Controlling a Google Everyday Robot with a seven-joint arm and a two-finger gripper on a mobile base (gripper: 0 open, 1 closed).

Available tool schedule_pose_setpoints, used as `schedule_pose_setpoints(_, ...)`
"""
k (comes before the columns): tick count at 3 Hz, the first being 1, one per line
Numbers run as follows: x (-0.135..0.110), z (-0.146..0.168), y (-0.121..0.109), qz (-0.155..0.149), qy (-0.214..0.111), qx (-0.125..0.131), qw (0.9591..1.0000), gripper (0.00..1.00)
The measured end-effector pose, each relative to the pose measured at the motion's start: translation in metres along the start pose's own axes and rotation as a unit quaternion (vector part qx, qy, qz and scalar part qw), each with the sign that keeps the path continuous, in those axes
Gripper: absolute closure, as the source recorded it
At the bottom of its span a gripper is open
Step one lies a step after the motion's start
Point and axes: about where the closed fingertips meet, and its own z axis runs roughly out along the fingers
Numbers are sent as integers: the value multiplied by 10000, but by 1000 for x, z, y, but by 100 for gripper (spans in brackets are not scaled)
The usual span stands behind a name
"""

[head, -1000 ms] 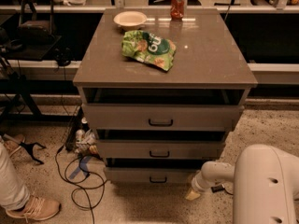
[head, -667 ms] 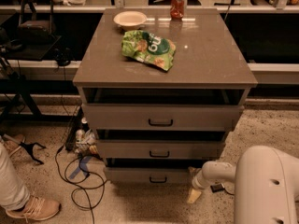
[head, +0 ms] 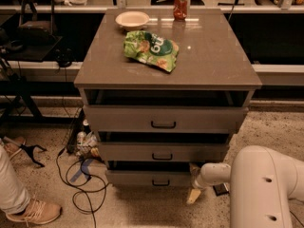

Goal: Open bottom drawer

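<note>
While the gripper hung low near the floor, just right of the bottom drawer and off its black handle, the opening looked hardly begun: reaching, gripping and pulling were all left. The gripper was fully open. Three grey drawers stood stacked, one handle each; the table carried one bowl, one green bag and one can.

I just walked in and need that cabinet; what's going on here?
A robot arm is working at the drawer cabinet. Its gripper hangs near the floor by the right end of the bottom drawer, clear of its black handle. A chip bag, bowl and can sit on top.
</note>
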Motion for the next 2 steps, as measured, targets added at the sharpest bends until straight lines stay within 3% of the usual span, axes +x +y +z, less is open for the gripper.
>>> schedule_pose_setpoints(1, -5, 18, -11, -42, 22, -54, 10000, 0)
schedule_pose_setpoints(2, -4, 33, -14, -10, 60, -178, 9998, 14)
